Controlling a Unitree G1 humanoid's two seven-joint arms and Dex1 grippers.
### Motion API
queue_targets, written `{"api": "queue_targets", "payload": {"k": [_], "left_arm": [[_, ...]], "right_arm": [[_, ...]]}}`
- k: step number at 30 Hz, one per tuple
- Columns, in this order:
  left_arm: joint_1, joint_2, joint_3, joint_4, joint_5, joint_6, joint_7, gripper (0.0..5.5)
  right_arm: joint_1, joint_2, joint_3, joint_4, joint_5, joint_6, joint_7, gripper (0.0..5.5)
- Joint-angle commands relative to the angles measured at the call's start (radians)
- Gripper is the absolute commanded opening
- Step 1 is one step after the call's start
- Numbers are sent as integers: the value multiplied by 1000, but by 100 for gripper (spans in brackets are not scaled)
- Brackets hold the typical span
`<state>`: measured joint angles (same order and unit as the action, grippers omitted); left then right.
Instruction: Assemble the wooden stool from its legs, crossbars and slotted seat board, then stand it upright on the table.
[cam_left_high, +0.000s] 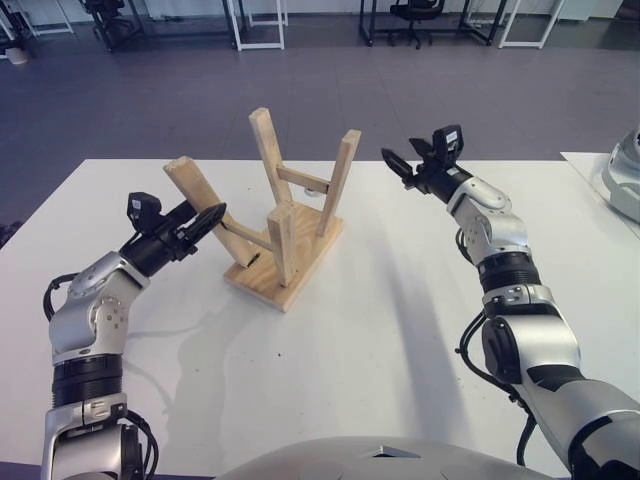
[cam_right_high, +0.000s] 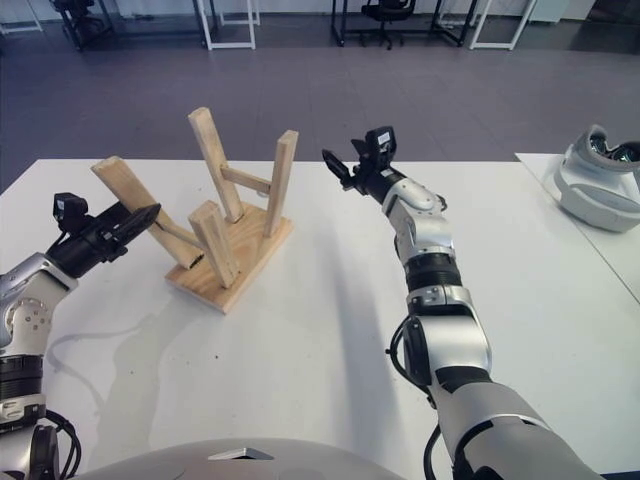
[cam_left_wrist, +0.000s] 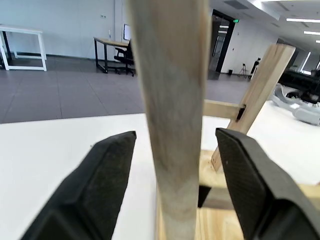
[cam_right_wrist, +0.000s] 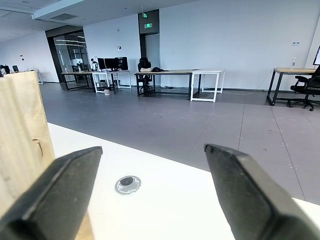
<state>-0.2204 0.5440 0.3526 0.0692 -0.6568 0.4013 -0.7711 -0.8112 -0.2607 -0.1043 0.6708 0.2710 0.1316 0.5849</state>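
Observation:
The wooden stool (cam_left_high: 270, 215) lies upside down on the white table (cam_left_high: 380, 330), its slotted seat board (cam_left_high: 287, 286) flat on the top and its legs pointing up, joined by crossbars (cam_left_high: 300, 180). My left gripper (cam_left_high: 212, 222) is open at the stool's left side. In the left wrist view its fingers (cam_left_wrist: 107, 175) straddle the nearest leg (cam_left_wrist: 172, 100) with a gap on each side. My right gripper (cam_left_high: 397, 165) hangs open in the air to the right of the far right leg (cam_left_high: 342, 175), apart from it. That leg's edge (cam_right_wrist: 22, 130) shows beside my right gripper (cam_right_wrist: 152, 149).
A white headset (cam_right_high: 600, 180) lies on a second table at the far right. A round grommet (cam_right_wrist: 126, 184) is set in the tabletop near the far edge. Bare tabletop stretches in front of and to the right of the stool.

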Motion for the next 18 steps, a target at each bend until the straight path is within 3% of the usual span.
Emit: {"api": "queue_targets", "payload": {"k": [1,9,18], "left_arm": [[-32,-10,40,-44,-64,25,7,236],[-61,10,-7,36,-44,50,-33,117],[-203,-8,-105,80,-130,120,-293,106]], "right_arm": [[14,6,4,-15,-10,6,-1,382],[-7,-43,-39,20,0,3,-15,382],[-28,-218,-118,122,-8,-39,49,382]]}}
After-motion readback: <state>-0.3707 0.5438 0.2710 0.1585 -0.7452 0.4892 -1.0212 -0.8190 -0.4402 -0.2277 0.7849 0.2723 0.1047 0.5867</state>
